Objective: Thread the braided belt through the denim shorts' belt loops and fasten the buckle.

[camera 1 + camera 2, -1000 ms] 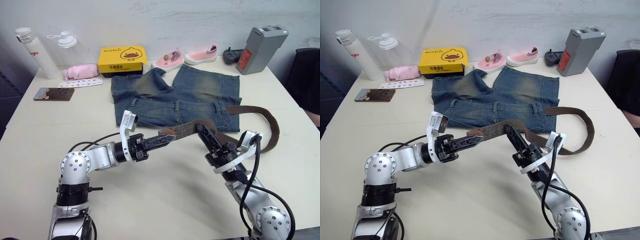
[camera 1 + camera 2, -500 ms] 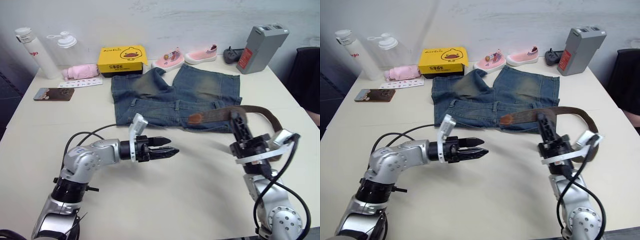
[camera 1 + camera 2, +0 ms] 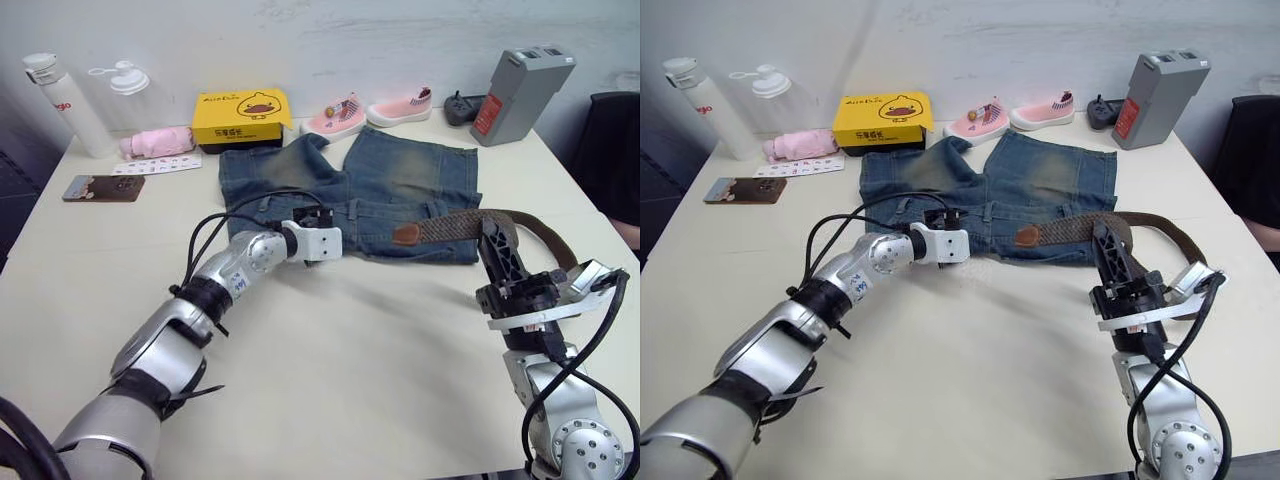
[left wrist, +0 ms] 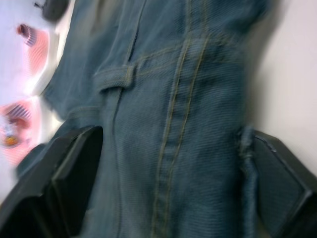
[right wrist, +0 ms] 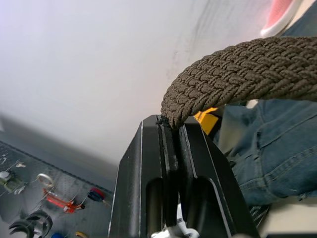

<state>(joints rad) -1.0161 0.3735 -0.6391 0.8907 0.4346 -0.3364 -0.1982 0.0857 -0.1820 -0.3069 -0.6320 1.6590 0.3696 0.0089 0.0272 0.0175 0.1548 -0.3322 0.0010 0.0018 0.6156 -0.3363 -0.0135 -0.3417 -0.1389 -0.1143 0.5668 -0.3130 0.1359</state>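
Note:
The denim shorts [image 3: 400,175] lie flat mid-table, waistband toward me. My left gripper [image 3: 308,216] reaches over the left part of the waistband; in the left wrist view its fingers [image 4: 74,163] stand wide apart over the denim, open, with a belt loop [image 4: 116,77] ahead of them. The braided belt [image 3: 450,227] crosses the right side of the waistband, its tan tip [image 3: 406,235] in the air above the denim. My right gripper [image 3: 492,230] is shut on the belt [image 5: 237,74] a little behind that tip. The rest of the belt curves off to the right. The buckle is hidden.
Along the far edge stand a yellow box [image 3: 238,107], two pink shoes [image 3: 340,113], a grey device [image 3: 520,82], a black controller [image 3: 460,105], two white bottles [image 3: 60,92] and a pink cloth [image 3: 158,143]. A phone [image 3: 92,187] lies at the left.
My left gripper let go of the belt tip, opened and moved forward to the shorts' waistband. My right gripper carried the belt to the right, and its tip now sticks out in the air over the waistband.

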